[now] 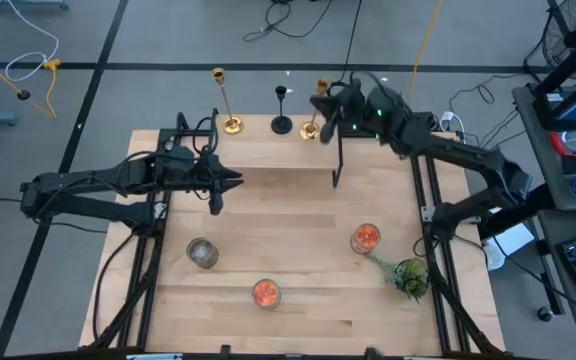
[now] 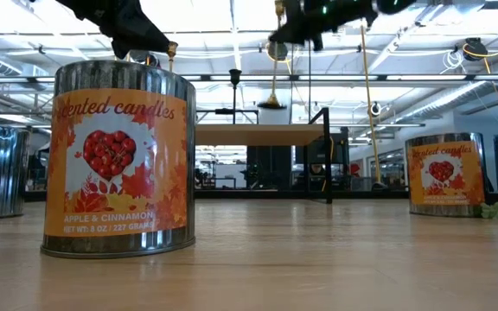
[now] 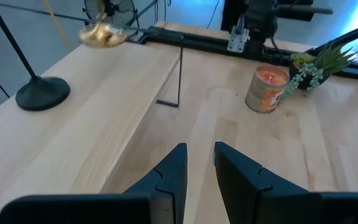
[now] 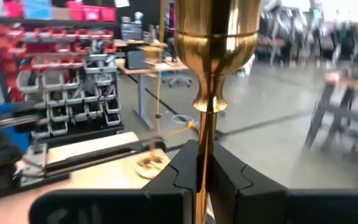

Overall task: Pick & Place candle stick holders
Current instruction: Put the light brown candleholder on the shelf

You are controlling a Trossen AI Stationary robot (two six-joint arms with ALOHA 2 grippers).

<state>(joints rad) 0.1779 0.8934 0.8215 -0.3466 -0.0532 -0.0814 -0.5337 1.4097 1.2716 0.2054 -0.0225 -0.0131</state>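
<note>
A gold candle stick holder (image 4: 214, 56) is clamped by its slim stem between the fingers of the right tool (image 4: 205, 163) — the cup and knob are seen just above the fingertips in the right wrist view. From above, that holder (image 1: 320, 108) is found at the far edge of the bench (image 1: 298, 240), in the air just above the raised wooden shelf (image 1: 268, 145), with the right tool (image 1: 330, 104) closed around it. Just beside it the shorter black holder (image 1: 282, 108) is stood upright, and further along the same shelf the second gold holder (image 1: 224, 102) is stood, well apart from the right tool.

The left tool (image 1: 230, 181) is held above the bench near the shelf's front edge, fingers parted with a narrow gap and nothing between them (image 3: 199, 171); the black holder's round base (image 3: 42, 93) is seen ahead of it.

Now the containers — three candle tins are spread on the lower bench. Orange wax is seen in the tin near the right arm (image 1: 365, 238) and in the tin at the front (image 1: 266, 292); the third tin (image 1: 202, 253) shows a grey inside, contents not made out. A green plant sprig (image 1: 408, 276) is lain just beside the right-hand tin.
</note>
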